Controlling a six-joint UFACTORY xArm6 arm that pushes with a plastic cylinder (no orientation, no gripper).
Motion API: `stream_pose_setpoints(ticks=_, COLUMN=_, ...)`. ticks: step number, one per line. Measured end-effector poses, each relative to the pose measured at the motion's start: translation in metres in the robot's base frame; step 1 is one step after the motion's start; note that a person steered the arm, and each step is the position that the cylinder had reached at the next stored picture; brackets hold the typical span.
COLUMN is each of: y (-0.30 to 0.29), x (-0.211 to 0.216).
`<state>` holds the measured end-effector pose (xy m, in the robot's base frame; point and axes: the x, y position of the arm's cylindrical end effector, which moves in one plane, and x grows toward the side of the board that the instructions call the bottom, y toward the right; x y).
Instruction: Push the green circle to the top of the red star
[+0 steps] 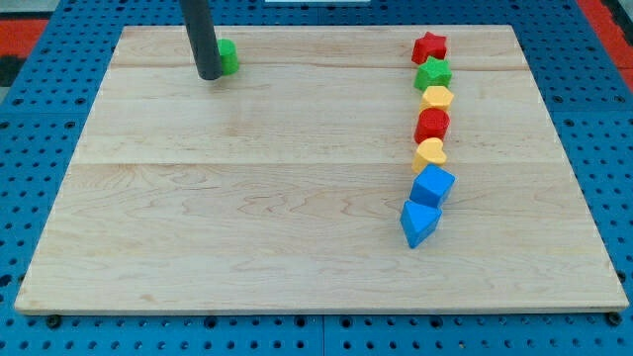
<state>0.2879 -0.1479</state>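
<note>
The green circle [228,56] lies near the view's top left on the wooden board [247,218]. My tip [209,74] rests on the board just left of the green circle and touches its left side, partly hiding it. The red star [429,46] lies near the view's top right, at the head of a column of blocks, far to the right of the green circle.
Below the red star run a green star [433,73], a yellow hexagon [436,98], a red block [432,125], a yellow heart [429,153], a blue cube [432,186] and a blue triangle [418,223]. A blue pegboard [40,148] surrounds the board.
</note>
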Motion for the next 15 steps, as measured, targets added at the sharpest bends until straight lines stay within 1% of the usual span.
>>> stream_pose_setpoints(ticks=1, y=-0.052, x=-0.001)
stream_pose_setpoints(ticks=2, y=-0.011, x=-0.024)
stream_pose_setpoints(ticks=3, y=0.027, x=-0.030)
stream_pose_setpoints(ticks=4, y=0.046, x=-0.038)
stream_pose_setpoints(ticks=5, y=0.082, x=-0.052)
stream_pose_setpoints(ticks=6, y=0.140, x=-0.061)
stream_pose_setpoints(ticks=7, y=0.182, x=-0.067)
stream_pose_setpoints(ticks=9, y=0.175, x=-0.065)
stream_pose_setpoints(ticks=10, y=0.159, x=-0.062)
stream_pose_setpoints(ticks=12, y=0.155, x=-0.043)
stream_pose_setpoints(ticks=13, y=0.182, x=-0.045)
stream_pose_setpoints(ticks=14, y=0.207, x=-0.061)
stream_pose_setpoints(ticks=15, y=0.218, x=-0.073)
